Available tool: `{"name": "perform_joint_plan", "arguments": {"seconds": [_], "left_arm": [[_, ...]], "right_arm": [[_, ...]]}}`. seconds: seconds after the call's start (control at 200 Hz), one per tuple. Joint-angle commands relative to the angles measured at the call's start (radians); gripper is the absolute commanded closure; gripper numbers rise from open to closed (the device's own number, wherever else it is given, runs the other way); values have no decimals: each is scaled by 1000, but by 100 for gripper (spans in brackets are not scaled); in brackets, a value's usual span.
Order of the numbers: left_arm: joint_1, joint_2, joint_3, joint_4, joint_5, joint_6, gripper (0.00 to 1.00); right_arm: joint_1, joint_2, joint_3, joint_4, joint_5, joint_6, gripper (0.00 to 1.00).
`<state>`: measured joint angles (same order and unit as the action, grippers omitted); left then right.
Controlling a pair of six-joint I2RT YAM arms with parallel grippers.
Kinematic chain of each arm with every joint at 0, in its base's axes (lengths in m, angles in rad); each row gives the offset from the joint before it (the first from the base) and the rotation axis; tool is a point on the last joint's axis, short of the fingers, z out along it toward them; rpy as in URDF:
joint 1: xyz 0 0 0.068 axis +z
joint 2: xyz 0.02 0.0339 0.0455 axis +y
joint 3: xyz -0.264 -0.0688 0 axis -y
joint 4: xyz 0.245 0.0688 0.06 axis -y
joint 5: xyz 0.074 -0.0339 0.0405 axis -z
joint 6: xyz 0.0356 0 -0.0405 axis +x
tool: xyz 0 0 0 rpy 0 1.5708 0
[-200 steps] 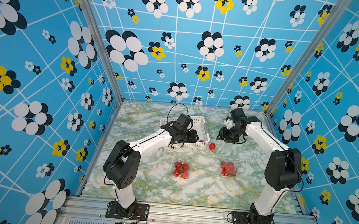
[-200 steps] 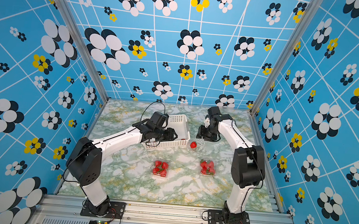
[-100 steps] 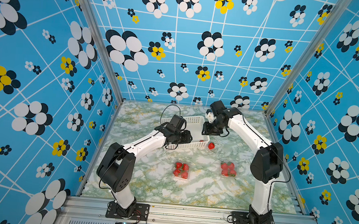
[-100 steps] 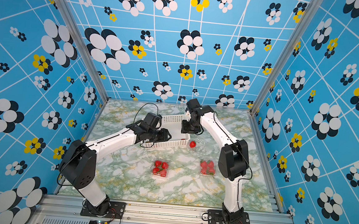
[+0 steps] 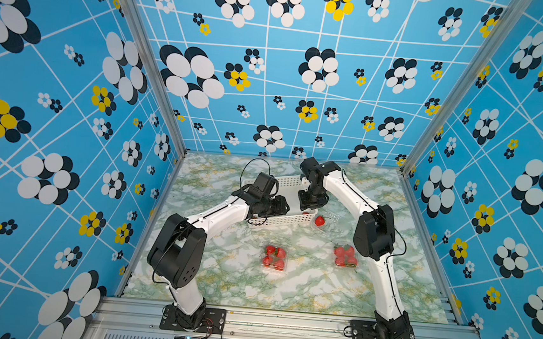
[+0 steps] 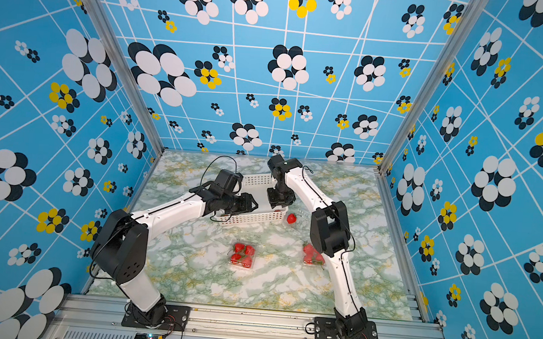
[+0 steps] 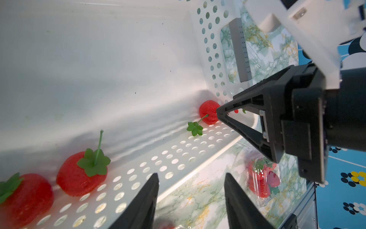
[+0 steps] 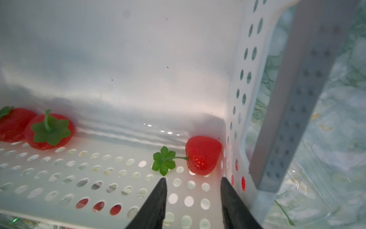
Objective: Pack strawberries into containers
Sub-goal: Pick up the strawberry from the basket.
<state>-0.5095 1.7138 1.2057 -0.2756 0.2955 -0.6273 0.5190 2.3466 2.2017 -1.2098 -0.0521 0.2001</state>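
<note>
Left wrist view is showing the left pincer [image 7: 192,177] reaching over the near wall of the white basket [image 7: 178,154]. One finger [image 7: 142,202] is lying over the perforated wall and the other over the marble table [image 7: 198,200]. The fingers are standing apart astride the rim, and I cannot tell whether they are clamping it.

Inside the basket, three strawberries [image 7: 81,178] are lying along that wall. Two are sitting close together near the left pincer. The corner strawberry [image 8: 204,154] is resting at the basket's right front corner, with its green cap [image 8: 164,160] standing off on the stem.

The right pincer [image 8: 193,179] is pointing down into that corner. Its fingers are gaping and gripping nothing, and their tips are sitting right at the corner strawberry.

Both top views are showing an open container [image 5: 334,217] just beside the basket's right end, with a lone strawberry [image 5: 319,220] lying in it. Nearer the front, two more containers are sitting well apart, each holding packed strawberries. The middle container [image 5: 285,266] is standing mid-table, and the right container [image 5: 355,265] is standing beside the right arm.
</note>
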Motion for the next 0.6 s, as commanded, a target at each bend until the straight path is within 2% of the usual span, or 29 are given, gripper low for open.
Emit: {"name": "perform_joint_plan", "arguments": {"seconds": [0.0, 0.595], "left_arm": [[8, 36, 34, 18, 31, 10, 45], [8, 66, 53, 42, 57, 5, 45]], "right_arm": [[4, 30, 39, -87, 54, -14, 54], [22, 150, 112, -168, 75, -11, 56]]}}
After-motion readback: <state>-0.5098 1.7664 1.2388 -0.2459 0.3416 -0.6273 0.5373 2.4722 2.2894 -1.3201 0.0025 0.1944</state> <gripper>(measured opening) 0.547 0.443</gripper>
